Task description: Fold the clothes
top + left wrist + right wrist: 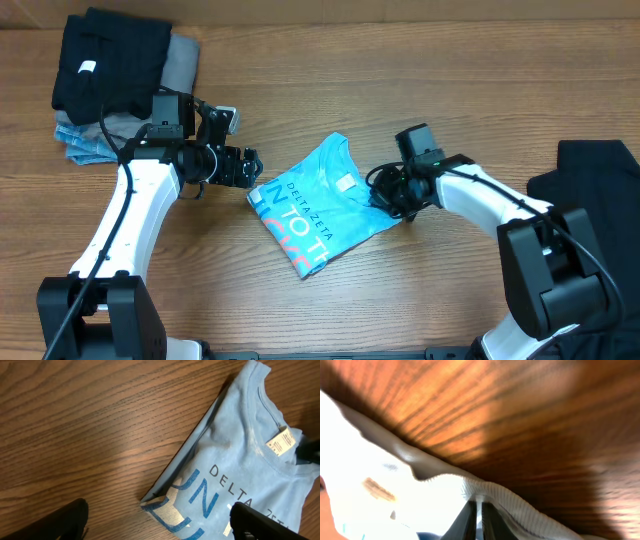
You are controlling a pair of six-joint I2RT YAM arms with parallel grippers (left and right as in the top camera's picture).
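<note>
Right claw [479, 517] pinches one blue T-shirt [315, 205] at its edge — left claw [248, 166] gapes wide, empty.

From up close on the right arm, the wood-grain desk [520, 410] fills the top and right, blurred and warm orange-brown. A pale garment [370, 460], washed out almost white, spreads across the lower left, with a small tan mark [377, 489] too blurred to read. At the bottom edge the end effector [477, 510] has its two dark fingers pressed nearly together, right where the garment's ribbed edge [520, 505] bunches.
</note>
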